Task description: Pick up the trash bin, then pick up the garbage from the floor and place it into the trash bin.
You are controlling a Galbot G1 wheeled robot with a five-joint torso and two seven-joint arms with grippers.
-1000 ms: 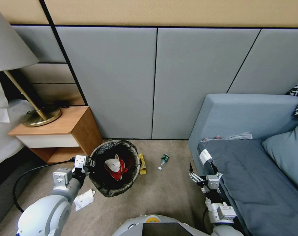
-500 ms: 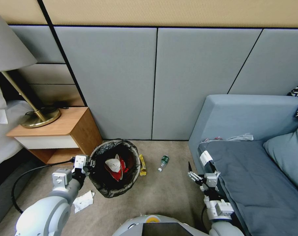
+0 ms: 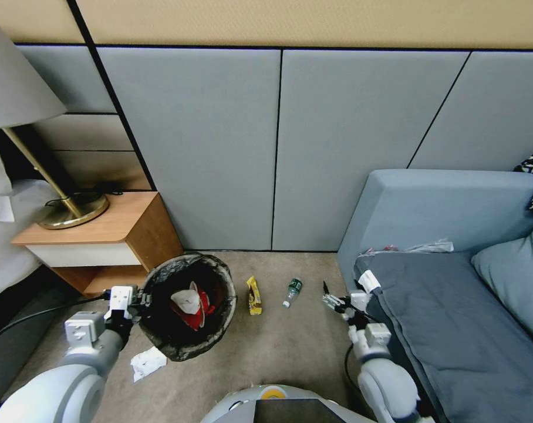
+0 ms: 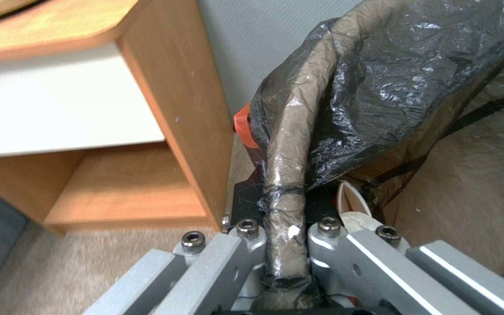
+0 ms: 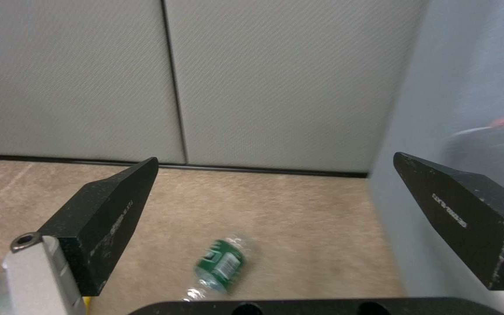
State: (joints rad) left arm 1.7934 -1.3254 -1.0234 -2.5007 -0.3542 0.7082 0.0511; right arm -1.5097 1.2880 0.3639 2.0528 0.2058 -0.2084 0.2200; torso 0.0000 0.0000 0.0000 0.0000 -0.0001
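The left gripper [image 3: 138, 301] is clamped on the bag-covered rim of the bin [image 3: 187, 305], holding it tilted beside the nightstand [image 3: 102, 244]; a red-and-white carton [image 3: 190, 302] lies inside; a tissue [image 3: 146, 362] lies on the floor just below the bin; a yellow wrapper [image 3: 253, 295] and a small bottle [image 3: 291, 291] lie on the carpet to its right; the right gripper [image 3: 332, 298] hovers wide open and empty near the bottle, against the sofa [image 3: 454, 282].
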